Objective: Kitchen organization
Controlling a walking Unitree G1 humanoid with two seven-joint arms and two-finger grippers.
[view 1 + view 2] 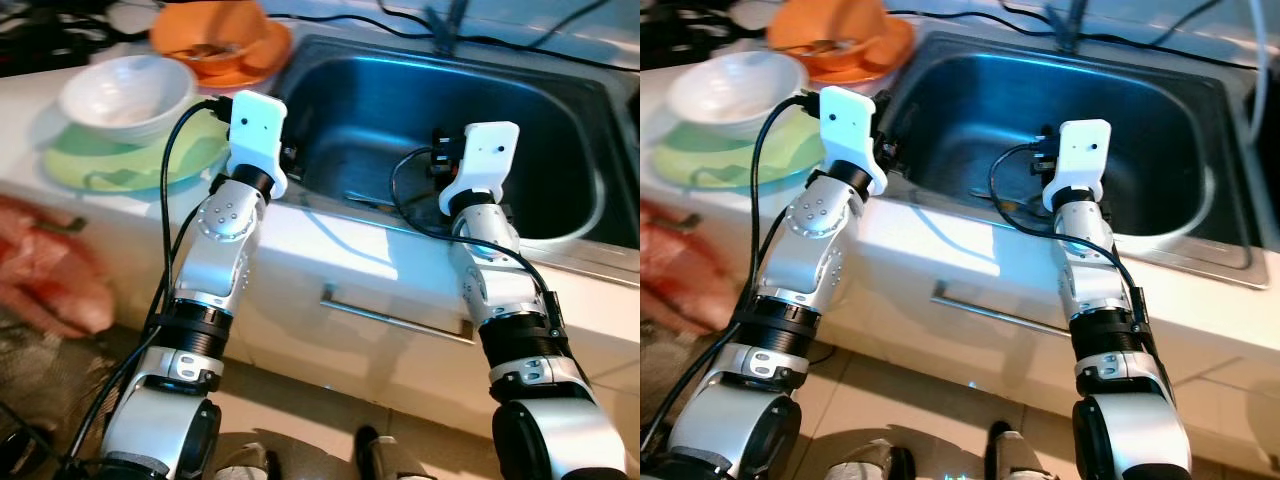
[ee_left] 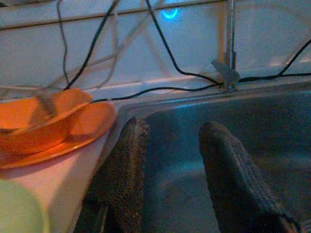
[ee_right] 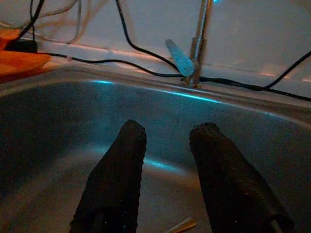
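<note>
Both arms reached over the sink. The left gripper and right gripper were spread, holding nothing. The bowls sat upper left on the table; a careless leftward swing could knock them off.

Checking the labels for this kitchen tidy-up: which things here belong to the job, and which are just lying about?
Job:
white bowl on green plate
orange bowl on orange plate
sink
left gripper, open
right gripper, open

Lying about:
black cables
faucet
drawer handle
</note>
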